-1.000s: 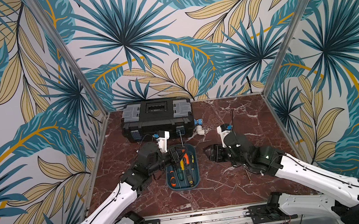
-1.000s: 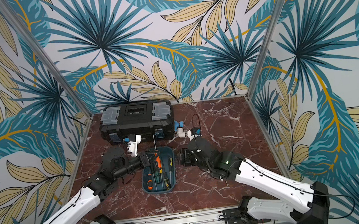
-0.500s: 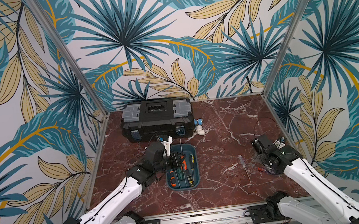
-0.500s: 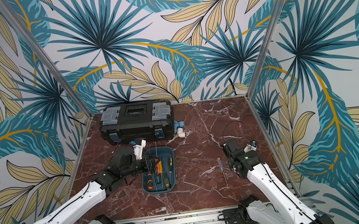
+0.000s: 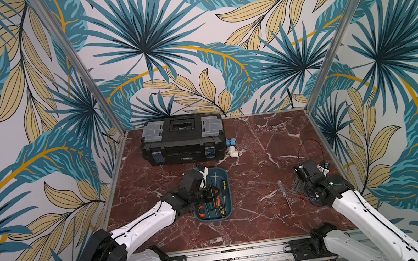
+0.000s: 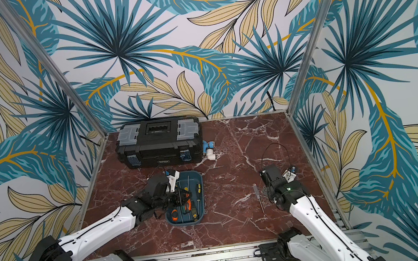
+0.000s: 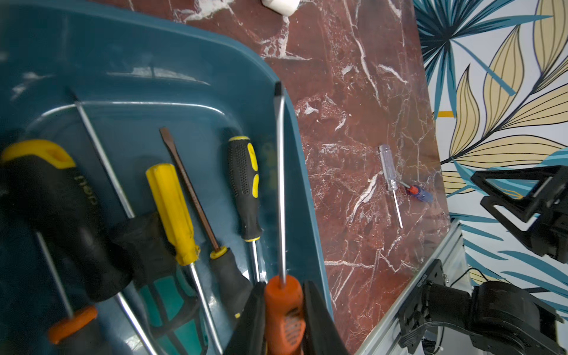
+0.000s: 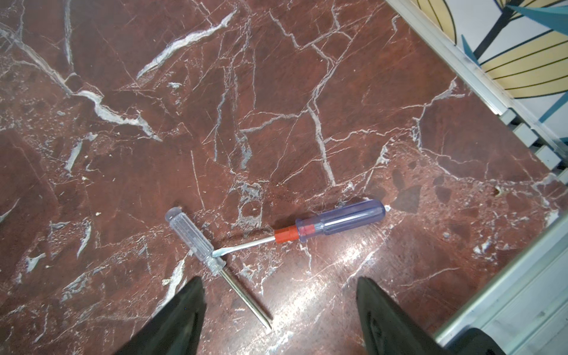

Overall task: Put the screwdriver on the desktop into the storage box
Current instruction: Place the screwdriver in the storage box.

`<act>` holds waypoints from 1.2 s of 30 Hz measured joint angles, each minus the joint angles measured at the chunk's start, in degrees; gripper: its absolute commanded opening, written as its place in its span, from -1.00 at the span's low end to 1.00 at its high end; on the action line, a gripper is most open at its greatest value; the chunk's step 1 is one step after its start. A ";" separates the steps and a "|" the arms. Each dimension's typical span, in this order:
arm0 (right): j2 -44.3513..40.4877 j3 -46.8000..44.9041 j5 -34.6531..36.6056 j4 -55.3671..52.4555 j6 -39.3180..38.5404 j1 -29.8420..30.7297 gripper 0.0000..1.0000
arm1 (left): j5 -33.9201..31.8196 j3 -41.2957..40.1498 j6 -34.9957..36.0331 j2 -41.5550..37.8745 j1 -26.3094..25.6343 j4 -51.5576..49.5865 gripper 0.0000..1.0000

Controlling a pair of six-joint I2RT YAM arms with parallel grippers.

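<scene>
Left claw (image 7: 282, 289) clamped on orange-handled screwdriver (image 7: 284, 316) over storage box (image 7: 215, 61); right claw (image 8: 279, 281) held apart above clear-handled screwdriver (image 8: 192, 238) on desk (image 8: 276, 92).

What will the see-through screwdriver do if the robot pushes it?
The clear screwdriver is probably stiff: metal shaft. It may slide or roll on the glossy desktop, and likely nudge the blue screwdriver, whose tip reaches its handle.

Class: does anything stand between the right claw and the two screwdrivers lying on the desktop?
Nothing visible does. The right claw hangs open over bare desktop, the clear-handled screwdriver and the blue-handled screwdriver just ahead.
</scene>
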 measured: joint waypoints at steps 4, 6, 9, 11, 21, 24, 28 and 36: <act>-0.02 0.00 -1.27 0.61 -1.49 -0.02 0.64 | -1.29 -0.11 -0.28 0.59 -0.07 0.55 -1.00; -0.02 0.00 -1.62 0.79 -2.12 -0.02 0.64 | -1.64 -0.11 -0.39 0.59 -0.07 0.90 -1.00; 0.00 0.02 -1.84 0.83 -2.99 -0.02 0.64 | -2.23 -0.11 -0.63 0.59 -0.07 1.18 -1.00; 0.00 0.02 -1.86 0.83 -3.48 -0.02 0.64 | -2.43 -0.11 -0.96 0.61 -0.07 1.25 -1.00; 1.14 0.02 -2.58 1.60 -4.90 -0.04 0.64 | -3.21 -0.55 -1.92 2.10 -0.07 2.40 -1.00; 1.31 0.02 -3.15 1.90 -4.94 -0.04 0.64 | -3.32 -0.55 -1.90 2.80 -0.07 2.54 -0.99; 1.55 0.00 -4.17 2.36 -5.51 -0.04 0.62 | -3.28 -0.55 -2.14 3.34 -0.17 2.69 -0.96; 2.99 -0.02 -7.04 3.85 -6.36 -0.07 0.55 | -3.26 -0.59 -3.21 4.35 -0.66 4.13 -0.86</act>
